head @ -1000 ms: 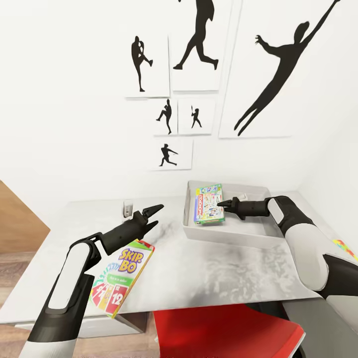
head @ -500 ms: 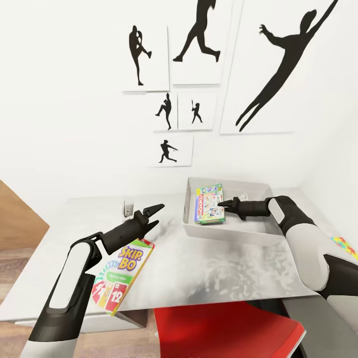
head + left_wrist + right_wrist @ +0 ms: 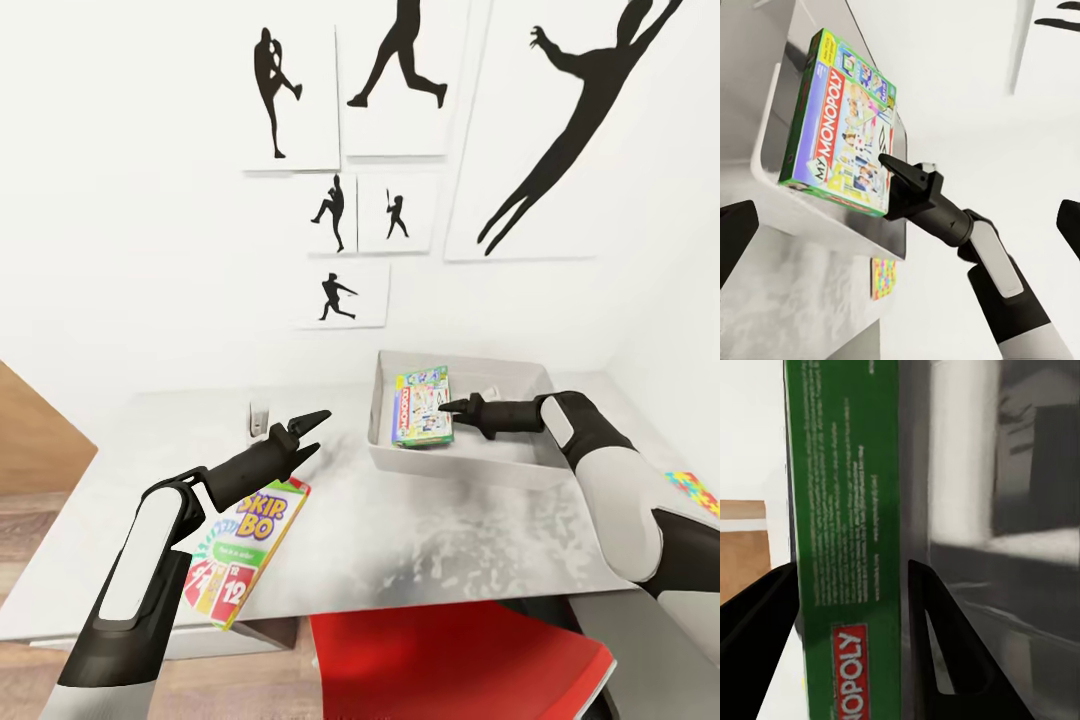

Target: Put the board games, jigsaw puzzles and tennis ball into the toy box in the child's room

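Monopoly box (image 3: pixel 421 408) sits inside the toy box (image 3: pixel 520 471), lying tilted against the bin's near-left wall, its long edge between the two fingers of the right hand (image 3: pixel 447 406). In the right wrist view the green side panel (image 3: pixel 847 547) runs between the dark fingers (image 3: pixel 937 645), which bracket it closely; judged gripping the box, probably to control its landing, since the sloping walls would let it slide.

Left hand (image 3: pixel 314 430) hovers above the table (image 3: pixel 420 540) with fingers parted, holding nothing. SKIP-BO box (image 3: pixel 243 548) lies flat on the table directly under the left forearm, near the front edge and overhanging it slightly. Judged next candidate for the left arm.

Surroundings: a jigsaw puzzle (image 3: pixel 694 492) shows at the far right on the table wing. A small pale upright object (image 3: pixel 258 416) stands behind the left hand; identity unclear. Red chair seat (image 3: pixel 460 665) sits below the table front. Silhouette posters (image 3: pixel 340 200) on the wall.

Obstruction: the right arm crosses over the bin, limiting left-arm access.
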